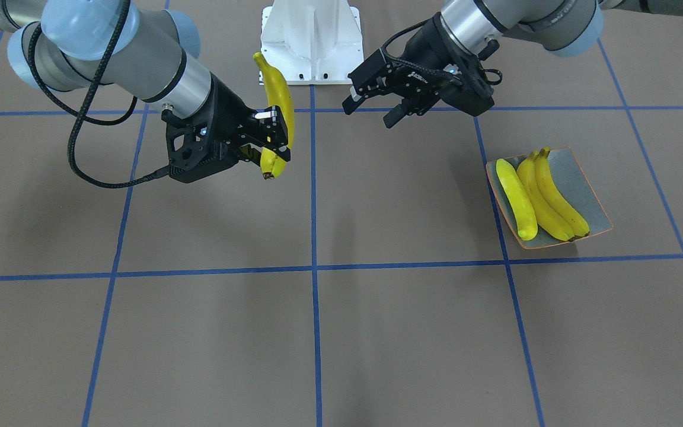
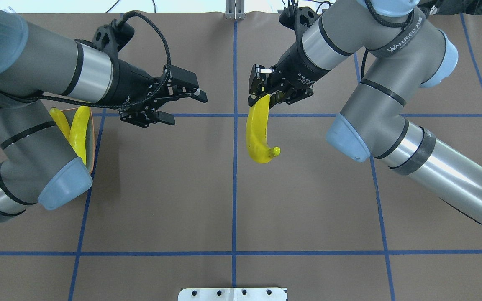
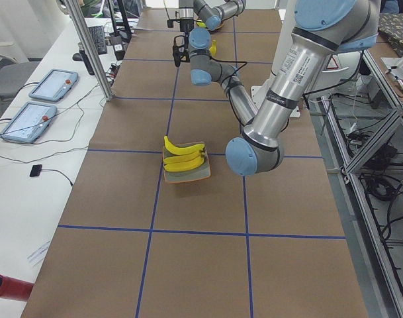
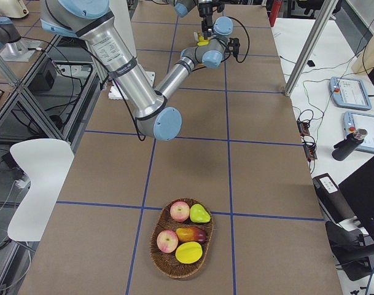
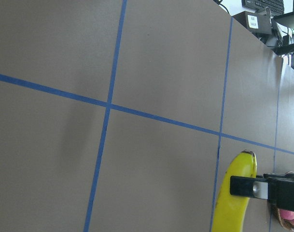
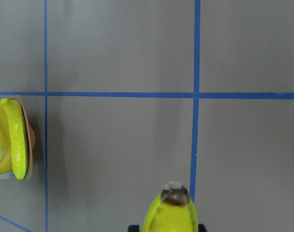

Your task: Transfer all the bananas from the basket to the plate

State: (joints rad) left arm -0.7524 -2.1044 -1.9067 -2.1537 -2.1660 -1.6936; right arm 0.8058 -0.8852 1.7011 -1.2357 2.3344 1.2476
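1. Plate [image 1: 578,178], front view 3 o'clock: 3 bananas [image 1: 546,198] side by side on it.
2. R gripper [image 1: 276,133], 10 o'clock: clamped on 4th banana [image 1: 276,89], off table.
3. L gripper [image 1: 371,110], 12 o'clock: jaws wide, nothing btwn.

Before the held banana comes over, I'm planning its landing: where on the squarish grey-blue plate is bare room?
Free: a bare strip of the squarish grey-blue plate between the outermost of three yellow bananas and the orange rim, on the robot's left side. Crowded: the rest, bananas side by side.
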